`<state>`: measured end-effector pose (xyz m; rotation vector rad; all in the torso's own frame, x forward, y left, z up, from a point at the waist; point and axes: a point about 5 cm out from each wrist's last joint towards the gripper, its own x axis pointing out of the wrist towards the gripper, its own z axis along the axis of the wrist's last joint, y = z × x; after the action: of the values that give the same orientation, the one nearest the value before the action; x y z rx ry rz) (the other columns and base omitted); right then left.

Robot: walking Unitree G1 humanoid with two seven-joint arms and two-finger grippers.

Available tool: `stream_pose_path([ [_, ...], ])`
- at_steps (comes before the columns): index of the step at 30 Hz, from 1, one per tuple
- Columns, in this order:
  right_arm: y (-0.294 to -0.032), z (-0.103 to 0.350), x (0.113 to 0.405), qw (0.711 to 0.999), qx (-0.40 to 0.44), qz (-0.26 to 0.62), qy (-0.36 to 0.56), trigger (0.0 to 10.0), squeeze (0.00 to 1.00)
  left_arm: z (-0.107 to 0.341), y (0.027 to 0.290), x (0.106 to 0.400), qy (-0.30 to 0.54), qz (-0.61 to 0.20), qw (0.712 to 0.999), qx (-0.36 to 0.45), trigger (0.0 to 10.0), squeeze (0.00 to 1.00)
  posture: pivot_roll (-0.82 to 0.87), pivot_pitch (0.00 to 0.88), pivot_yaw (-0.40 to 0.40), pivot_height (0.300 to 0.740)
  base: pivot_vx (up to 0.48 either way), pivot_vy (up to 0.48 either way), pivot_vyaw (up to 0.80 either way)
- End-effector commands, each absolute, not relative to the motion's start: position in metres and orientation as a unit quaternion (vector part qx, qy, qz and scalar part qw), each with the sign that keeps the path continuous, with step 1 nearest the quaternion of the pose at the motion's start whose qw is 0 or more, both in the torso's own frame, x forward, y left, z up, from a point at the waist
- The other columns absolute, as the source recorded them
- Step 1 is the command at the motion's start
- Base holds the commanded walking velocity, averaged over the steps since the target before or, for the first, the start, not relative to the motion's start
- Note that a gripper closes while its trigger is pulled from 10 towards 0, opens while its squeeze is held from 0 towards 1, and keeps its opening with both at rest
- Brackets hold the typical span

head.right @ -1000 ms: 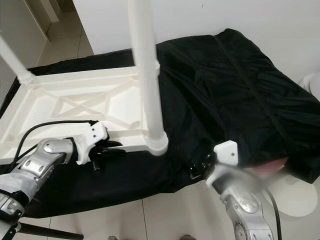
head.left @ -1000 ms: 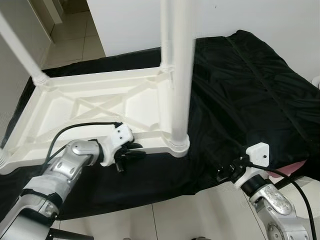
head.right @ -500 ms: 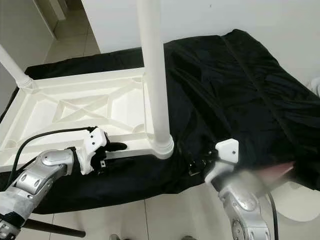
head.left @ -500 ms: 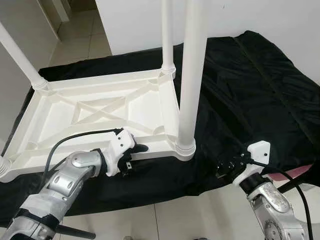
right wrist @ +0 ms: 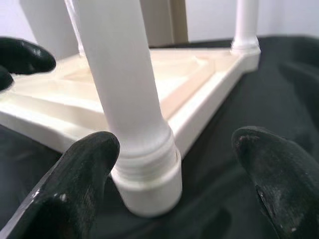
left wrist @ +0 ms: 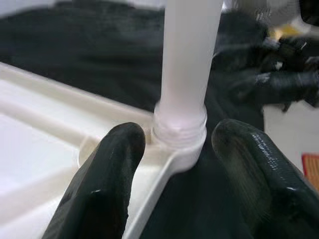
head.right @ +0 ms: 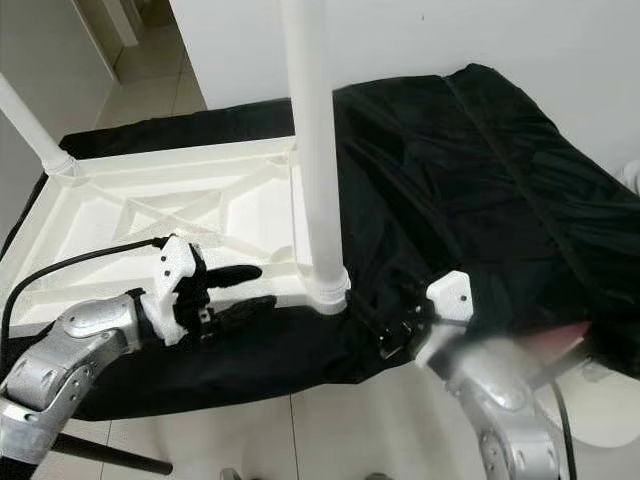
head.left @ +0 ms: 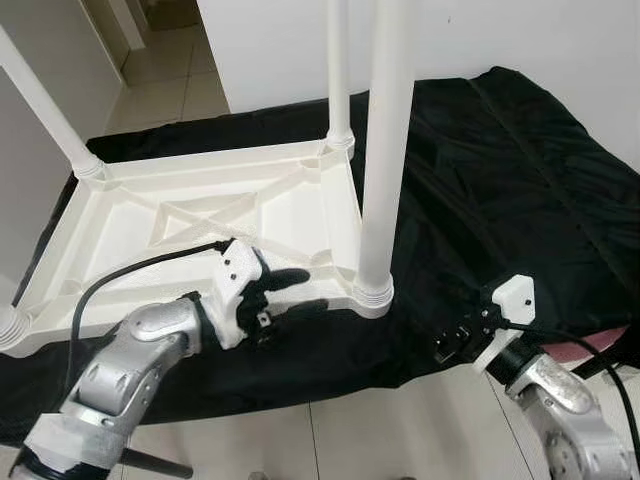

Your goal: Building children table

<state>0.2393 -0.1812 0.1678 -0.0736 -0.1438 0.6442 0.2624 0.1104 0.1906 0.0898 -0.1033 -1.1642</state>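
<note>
A white plastic children's table (head.left: 200, 215) lies upside down on a black cloth (head.left: 500, 180). Its near right leg (head.left: 385, 150) stands upright in its corner socket (head.left: 372, 292). Two more legs (head.left: 338, 70) (head.left: 45, 105) rise at the far corners. My left gripper (head.left: 312, 290) is open at the table's front rim, just left of that socket, one finger over the rim and one below it. In the left wrist view the socket (left wrist: 179, 132) lies ahead between the fingers (left wrist: 107, 184). My right gripper (head.left: 445, 345) hovers open over the cloth, right of the socket, facing the leg (right wrist: 119, 74).
The cloth drapes over a low surface and ends near a tiled floor (head.left: 380, 440). A white wall (head.left: 520, 30) stands behind. A pink item (head.left: 590, 345) shows under the cloth's right edge. A black rod (head.left: 150, 465) crosses the floor at the lower left.
My left gripper has risen and reached right toward the near leg's socket, and its fingers have spread. The right gripper has barely moved. The camera shifted slightly.
</note>
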Motion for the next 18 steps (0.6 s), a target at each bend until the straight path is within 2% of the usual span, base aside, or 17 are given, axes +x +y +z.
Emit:
stream_pose_path([
  [1,-0.173,0.166,0.247,0.941,-0.031,0.331,-0.070,10.0,0.00,0.201,0.114,0.267,-0.066,-0.504,0.861,0.025,10.0,0.00,-0.02,0.066,0.093,0.740,0.000,0.000,0.00],
  [2,-0.173,0.166,0.247,0.941,-0.031,0.331,-0.070,10.0,0.00,0.201,0.114,0.267,-0.066,-0.504,0.861,0.025,10.0,0.00,-0.02,0.066,0.093,0.740,0.000,0.000,0.00],
  [4,-0.162,0.171,0.266,0.940,-0.041,0.330,-0.080,10.0,0.00,0.214,0.117,0.274,-0.106,-0.431,0.896,-0.006,10.0,0.00,-0.02,0.059,0.077,0.740,0.000,0.000,0.00],
  [7,-0.160,0.175,0.276,0.941,-0.043,0.325,-0.085,10.0,0.00,0.216,0.118,0.277,-0.109,-0.404,0.908,-0.031,10.0,0.00,-0.01,0.056,0.070,0.740,0.000,0.000,0.00],
  [18,-0.141,0.187,0.304,0.926,-0.048,0.360,-0.102,10.0,0.00,0.218,0.107,0.280,-0.107,-0.369,0.921,-0.065,10.0,0.00,0.00,0.062,0.037,0.740,0.000,0.000,0.00],
])
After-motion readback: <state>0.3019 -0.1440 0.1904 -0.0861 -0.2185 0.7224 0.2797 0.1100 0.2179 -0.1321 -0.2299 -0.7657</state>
